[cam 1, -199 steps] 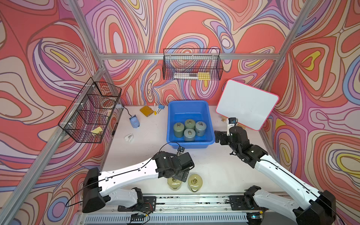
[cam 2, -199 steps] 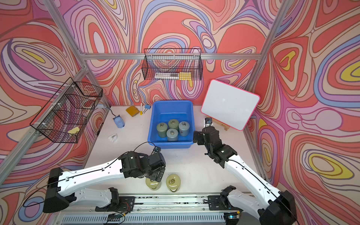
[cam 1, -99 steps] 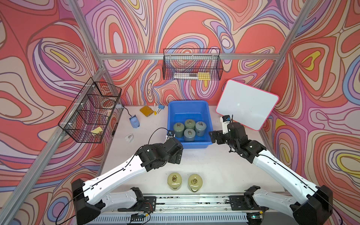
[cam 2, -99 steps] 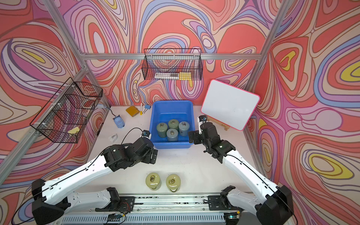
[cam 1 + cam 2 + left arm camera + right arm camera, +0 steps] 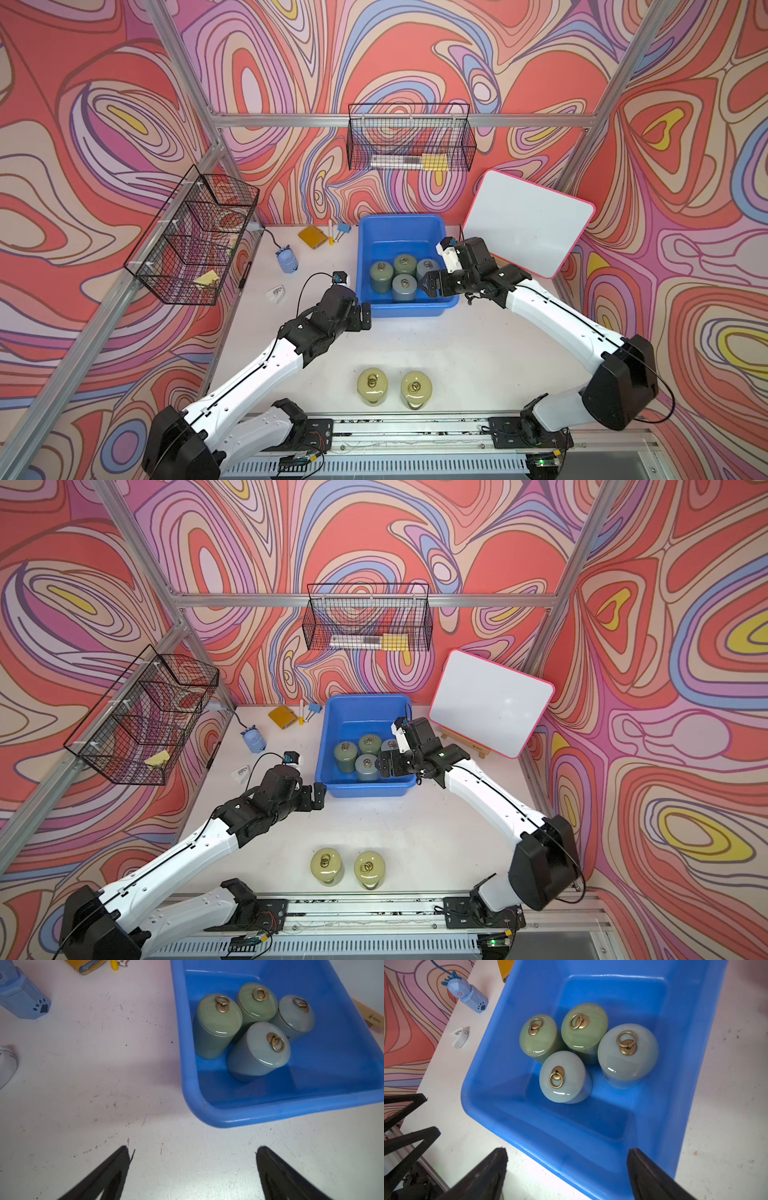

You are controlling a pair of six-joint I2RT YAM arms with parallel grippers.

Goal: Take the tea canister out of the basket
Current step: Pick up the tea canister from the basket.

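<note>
The blue basket [image 5: 409, 309] stands at the back middle of the table and holds several upright green and grey-blue tea canisters with brass ring lids. The nearest one [image 5: 404, 287] [image 5: 562, 1077] is grey-blue; another [image 5: 628, 1053] stands beside it. My right gripper [image 5: 428, 286] [image 5: 566, 1150] hangs open over the basket's near right rim [image 5: 550, 1167], nothing between its fingers. My left gripper [image 5: 360, 318] [image 5: 192, 1149] is open and empty above bare table, just off the basket's near left corner [image 5: 207, 1113].
Two yellow-green canisters [image 5: 372, 386] [image 5: 416, 389] stand near the table's front edge. A pink-framed whiteboard [image 5: 528, 222] leans at the back right. Black wire baskets [image 5: 409, 139] [image 5: 193, 237] hang on the walls. A blue toy [image 5: 286, 262], a white piece [image 5: 275, 294] and a yellow pad [image 5: 311, 237] lie left of the basket.
My left arm rose from the two front canisters and swung back to the basket's near left corner. My right gripper moved in over the basket's rim and its jaws narrowed.
</note>
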